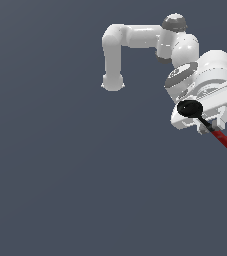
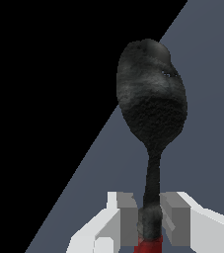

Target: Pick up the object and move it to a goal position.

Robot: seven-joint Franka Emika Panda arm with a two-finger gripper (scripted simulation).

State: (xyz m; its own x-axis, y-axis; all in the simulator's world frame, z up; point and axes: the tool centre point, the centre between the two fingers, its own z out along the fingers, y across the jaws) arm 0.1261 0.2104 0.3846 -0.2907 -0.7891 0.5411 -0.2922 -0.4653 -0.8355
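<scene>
spoon (image 2: 153, 106) is clamped at the stem by the gripper (image 2: 150, 222) jaws | black head pointed straight out from them, red handle trailed behind | no goal marker seen

Object: a slender spoon-like utensil (image 1: 205, 123) with a round black head, thin black stem and red handle. In the exterior view it lies diagonally, head toward that view's left and upper side, handle running down toward that view's right edge. In the wrist view the utensil (image 2: 153, 108) shows a matte, mottled head; the stem's lower end, just above the red handle, sits apparently clamped between two pale fingers (image 2: 127, 217).
</scene>
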